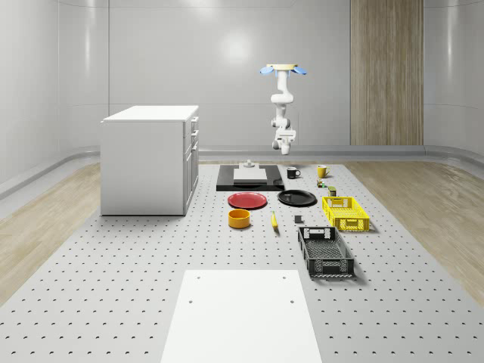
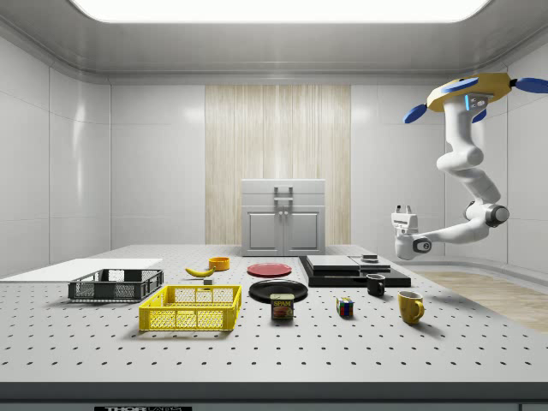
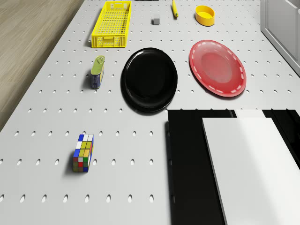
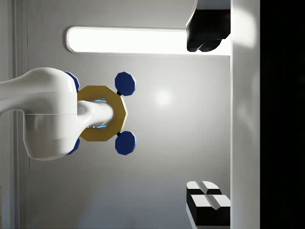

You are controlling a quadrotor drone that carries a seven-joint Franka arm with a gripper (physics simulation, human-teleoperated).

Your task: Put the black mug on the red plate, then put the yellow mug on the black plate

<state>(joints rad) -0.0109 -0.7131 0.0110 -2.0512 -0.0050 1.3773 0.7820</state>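
Observation:
The black mug point(image 1: 293, 172) point(image 2: 376, 285) and the yellow mug point(image 1: 321, 171) point(image 2: 410, 306) stand upright on the perforated table, near its far end in the whole-scene view. The red plate point(image 1: 247, 200) point(image 3: 217, 67) and the black plate point(image 1: 296, 198) point(image 3: 150, 78) lie side by side, both bare. The drone point(image 1: 281, 69) point(image 2: 475, 92) hovers high over that far end. Its arm hangs down and curls back up, so my gripper point(image 1: 283, 138) point(image 2: 402, 211) point(image 4: 207, 119) points upward, well above the black mug. Its fingers point(image 4: 205, 36) stand open with nothing between them.
A black and white platform point(image 1: 249, 176) point(image 3: 234, 164) lies beside the black mug. A white cabinet point(image 1: 150, 159) stands at the whole-scene view's left. Also on the table are a yellow basket point(image 1: 345, 212), a black basket point(image 1: 325, 252), an orange bowl point(image 1: 239, 218), a banana point(image 1: 274, 220), a can point(image 3: 97, 71) and a colour cube point(image 3: 83, 152).

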